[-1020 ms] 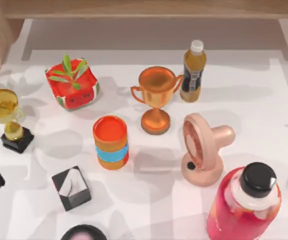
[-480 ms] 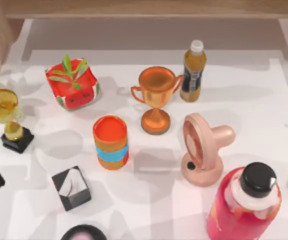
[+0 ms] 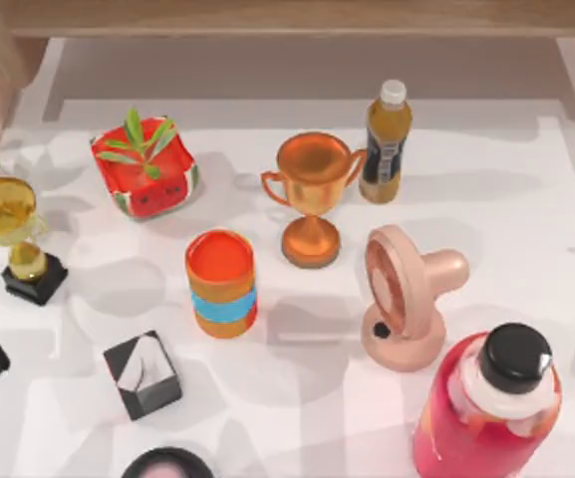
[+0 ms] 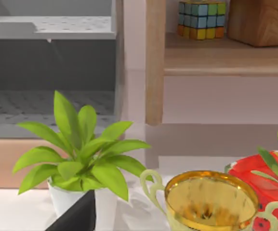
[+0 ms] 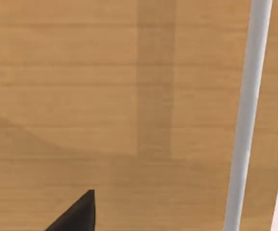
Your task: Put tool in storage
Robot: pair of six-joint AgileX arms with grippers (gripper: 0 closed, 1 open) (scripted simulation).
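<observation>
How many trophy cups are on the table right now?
2. The gold trophy stands on a black base at the table's left edge; the copper trophy stands mid-table beside the amber bottle. Others could be outside the views.

No text, brand, number or sign can be read on anything here. The amber bottle (image 3: 385,142) near the table's far edge wears a dark label with a pale patch, but its print is too small to make out. The red bottle (image 3: 486,413) at the near right corner has a white band with no legible marking, and the orange can (image 3: 221,284) carries just a plain blue stripe.
</observation>
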